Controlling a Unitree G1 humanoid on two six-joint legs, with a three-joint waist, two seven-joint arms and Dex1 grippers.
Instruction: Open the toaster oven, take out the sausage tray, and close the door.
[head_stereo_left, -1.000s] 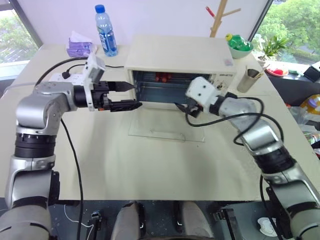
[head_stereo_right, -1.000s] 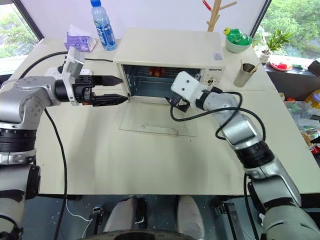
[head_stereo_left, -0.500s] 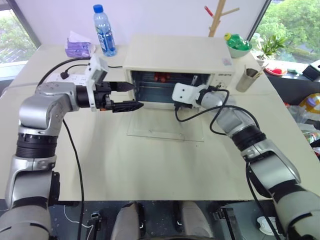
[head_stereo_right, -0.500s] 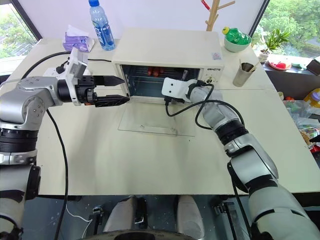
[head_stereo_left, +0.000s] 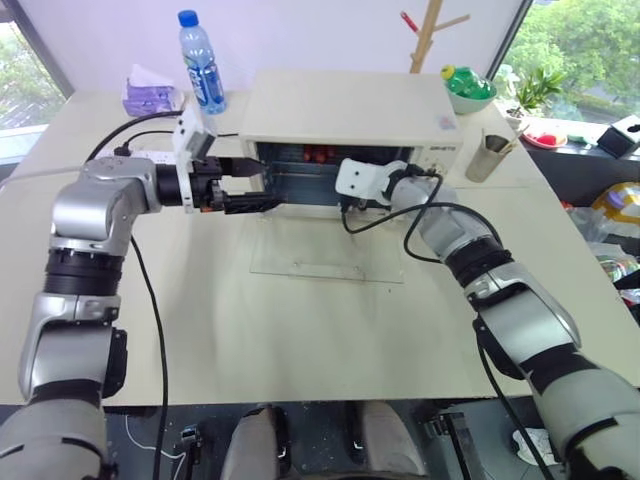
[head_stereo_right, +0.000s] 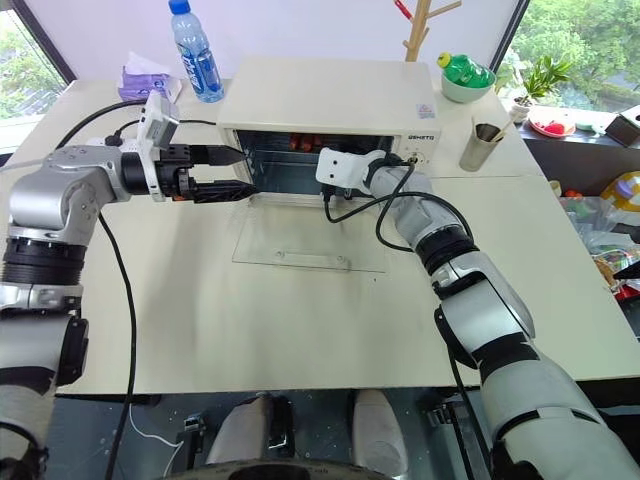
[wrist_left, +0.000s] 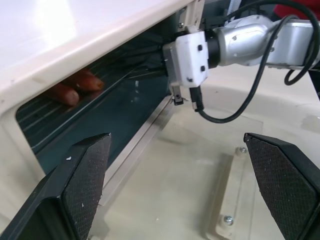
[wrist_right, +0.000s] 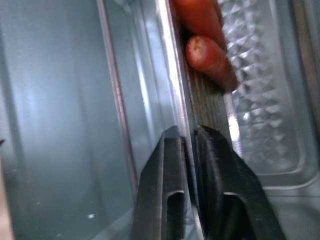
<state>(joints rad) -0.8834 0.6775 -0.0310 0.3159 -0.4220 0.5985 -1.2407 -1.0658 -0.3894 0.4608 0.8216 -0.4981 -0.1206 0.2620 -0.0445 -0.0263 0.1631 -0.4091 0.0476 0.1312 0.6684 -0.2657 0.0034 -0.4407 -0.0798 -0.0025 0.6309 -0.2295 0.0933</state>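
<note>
Inside the boxy cream-white toaster oven (head_stereo_left: 350, 115) on the pale worktop (head_stereo_left: 300, 320), the shallow silvery metal sausage tray (wrist_right: 260, 115) with its patterned base is seen, reddish-brown sausages (wrist_right: 210, 60) lying toward the oven's back. Much of the tray is hidden behind the right arm in the head views. The clear glass door (head_stereo_left: 325, 262) is folded down flat in front of the oven, its handle hard to make out. The right hand (wrist_right: 189, 150) is reached into the oven's mouth, its two black fingers pinched on the tray's thin front rim. The left hand (head_stereo_left: 250, 190) is held just outside the oven's left front corner, its fingers (wrist_left: 85, 185) spread wide apart and empty.
</note>
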